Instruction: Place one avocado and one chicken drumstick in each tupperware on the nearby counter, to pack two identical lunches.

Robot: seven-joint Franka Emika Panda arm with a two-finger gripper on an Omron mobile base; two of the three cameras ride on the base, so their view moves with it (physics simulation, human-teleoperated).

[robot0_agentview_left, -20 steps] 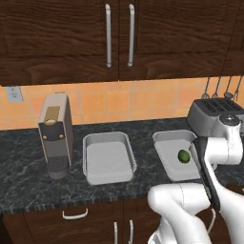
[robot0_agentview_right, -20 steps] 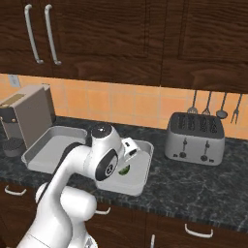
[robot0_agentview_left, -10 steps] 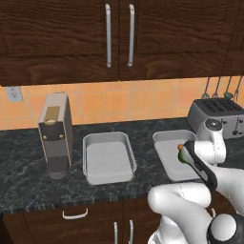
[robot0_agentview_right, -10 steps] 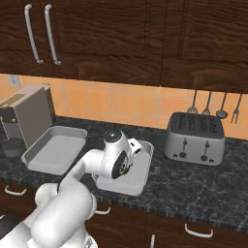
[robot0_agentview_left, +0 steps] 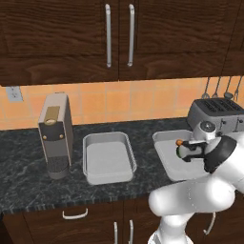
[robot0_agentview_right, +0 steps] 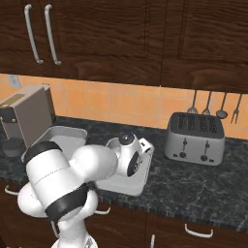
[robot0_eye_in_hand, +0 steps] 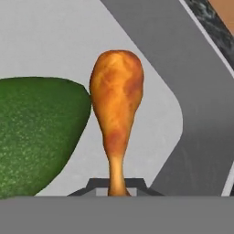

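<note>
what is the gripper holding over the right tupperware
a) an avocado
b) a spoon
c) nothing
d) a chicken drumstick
d: in the hand view the gripper is shut on the thin bone end of the chicken drumstick, with the avocado lying beside it in the right tupperware.

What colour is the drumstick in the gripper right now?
Golden orange-brown, paler toward the bone end; the chicken drumstick shows best in the hand view.
</note>
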